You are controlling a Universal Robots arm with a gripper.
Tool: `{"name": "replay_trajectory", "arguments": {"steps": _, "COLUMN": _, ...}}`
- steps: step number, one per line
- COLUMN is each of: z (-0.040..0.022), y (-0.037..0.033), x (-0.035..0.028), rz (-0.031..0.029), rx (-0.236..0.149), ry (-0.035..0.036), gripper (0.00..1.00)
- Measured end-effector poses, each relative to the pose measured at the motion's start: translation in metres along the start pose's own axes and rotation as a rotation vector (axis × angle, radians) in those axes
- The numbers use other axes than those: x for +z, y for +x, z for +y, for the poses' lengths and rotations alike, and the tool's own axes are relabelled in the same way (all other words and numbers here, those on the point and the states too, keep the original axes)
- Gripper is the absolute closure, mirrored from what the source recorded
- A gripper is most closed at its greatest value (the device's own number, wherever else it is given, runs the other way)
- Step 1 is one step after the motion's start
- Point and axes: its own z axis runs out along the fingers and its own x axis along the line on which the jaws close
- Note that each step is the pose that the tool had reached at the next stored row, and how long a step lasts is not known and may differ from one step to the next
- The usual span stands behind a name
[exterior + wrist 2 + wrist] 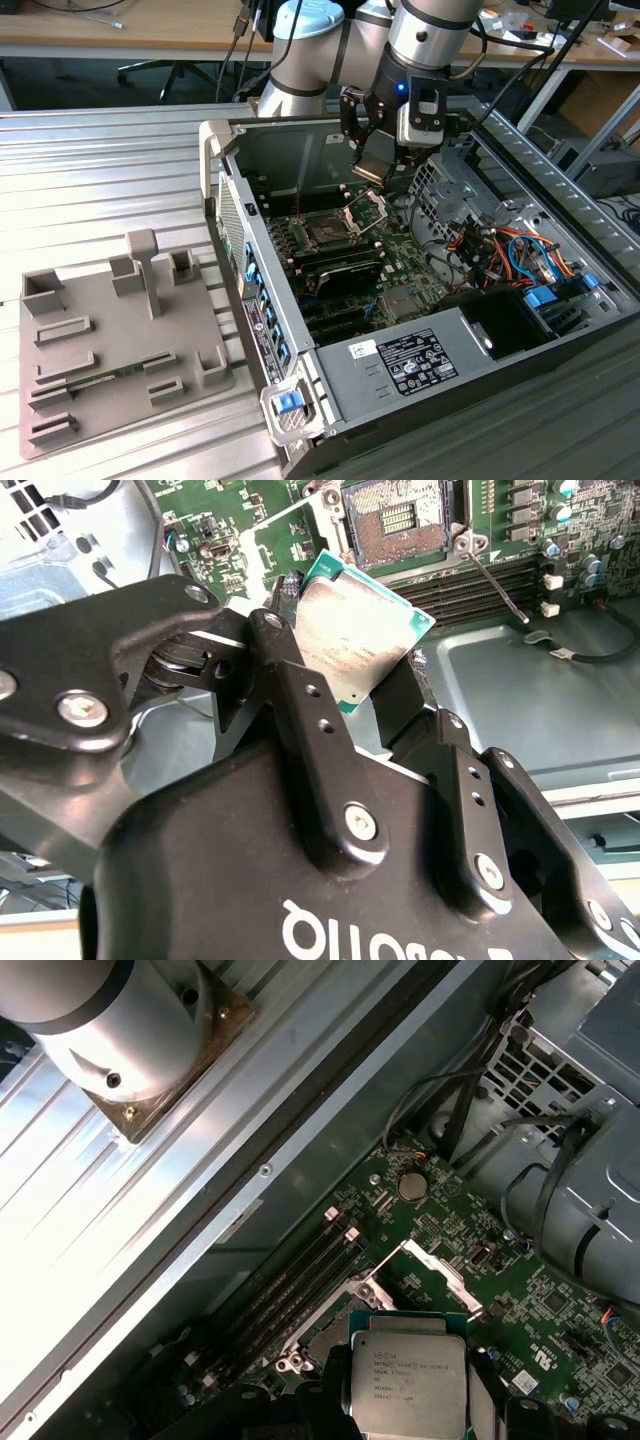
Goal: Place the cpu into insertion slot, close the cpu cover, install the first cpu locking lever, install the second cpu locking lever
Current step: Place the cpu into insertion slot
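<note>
On the grey ribbed surface [110, 170] sits an open computer case [290, 150]. The fingers [300, 700] hold the chip [355, 630] tight, in the air near the open slot [325, 232]. Its cover [367, 208] stands up.

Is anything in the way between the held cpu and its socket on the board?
Nothing visible. The cpu hangs in the jaws above the open socket, and the cpu cover is swung up off it.
</note>
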Motion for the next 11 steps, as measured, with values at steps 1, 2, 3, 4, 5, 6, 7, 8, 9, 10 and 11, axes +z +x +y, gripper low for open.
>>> {"name": "replay_trajectory", "arguments": {"steps": 1, "z": 0.0, "y": 0.0, "x": 0.0, "rz": -0.0001, "rx": 0.001, "ry": 0.0, "gripper": 0.45}}
{"name": "replay_trajectory", "arguments": {"steps": 2, "z": 0.0, "y": 0.0, "x": 0.0, "rz": -0.0002, "rx": 0.002, "ry": 0.0, "gripper": 0.45}}
{"name": "replay_trajectory", "arguments": {"steps": 3, "z": 0.0, "y": 0.0, "x": 0.0, "rz": -0.0004, "rx": 0.004, "ry": 0.0, "gripper": 0.45}}
{"name": "replay_trajectory", "arguments": {"steps": 4, "z": 0.0, "y": 0.0, "x": 0.0, "rz": -0.0004, "rx": 0.005, "ry": -0.0001, "gripper": 0.45}}
{"name": "replay_trajectory", "arguments": {"steps": 5, "z": 0.0, "y": 0.0, "x": 0.0, "rz": -0.0005, "rx": 0.006, "ry": -0.0001, "gripper": 0.45}}
{"name": "replay_trajectory", "arguments": {"steps": 6, "z": 0.0, "y": 0.0, "x": 0.0, "rz": -0.0006, "rx": 0.007, "ry": -0.0001, "gripper": 0.45}}
{"name": "replay_trajectory", "arguments": {"steps": 7, "z": 0.0, "y": 0.0, "x": 0.0, "rz": -0.0007, "rx": 0.008, "ry": -0.0001, "gripper": 0.45}}
{"name": "replay_trajectory", "arguments": {"steps": 8, "z": 0.0, "y": 0.0, "x": 0.0, "rz": -0.0008, "rx": 0.009, "ry": -0.0002, "gripper": 0.45}}
{"name": "replay_trajectory", "arguments": {"steps": 9, "z": 0.0, "y": 0.0, "x": 0.0, "rz": -0.001, "rx": 0.011, "ry": -0.0002, "gripper": 0.45}}
{"name": "replay_trajectory", "arguments": {"steps": 10, "z": 0.0, "y": 0.0, "x": 0.0, "rz": -0.0011, "rx": 0.012, "ry": -0.0002, "gripper": 0.45}}
{"name": "replay_trajectory", "arguments": {"steps": 11, "z": 0.0, "y": 0.0, "x": 0.0, "rz": -0.0012, "rx": 0.013, "ry": -0.0003, "gripper": 0.45}}
